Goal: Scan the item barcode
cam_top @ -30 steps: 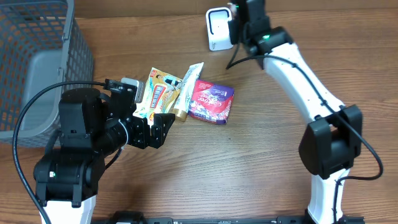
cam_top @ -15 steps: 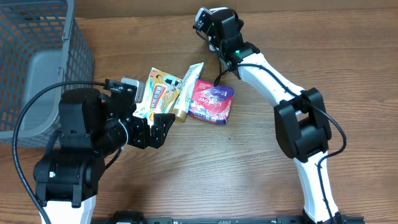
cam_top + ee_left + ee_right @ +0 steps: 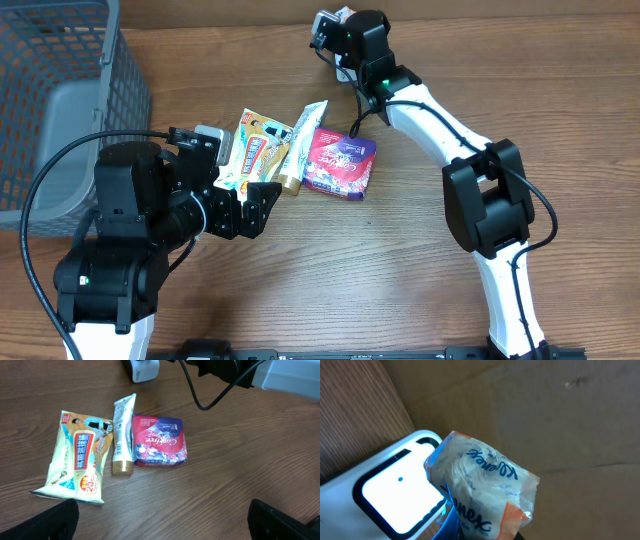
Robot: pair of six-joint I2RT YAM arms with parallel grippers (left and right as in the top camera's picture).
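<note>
The right pincer [image 3: 332, 28] pinches the tissue pack [image 3: 482, 487], held just beside the face of the white scanner [image 3: 390, 492]. The left pincer [image 3: 165, 522] stands spread wide above the bench [image 3: 240, 460].

The left arm sits folded at lower left, its left gripper [image 3: 236, 172] spread wide, while the right arm stretches to upper centre, right gripper [image 3: 333, 24] clamped tight.

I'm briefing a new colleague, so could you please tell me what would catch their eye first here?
The right gripper, at the far edge of the table, holds a Kleenex tissue pack before the lit white scanner. Mid-table lie a yellow packet, a tube and a red pouch side by side; a grey basket stands at the left.
</note>
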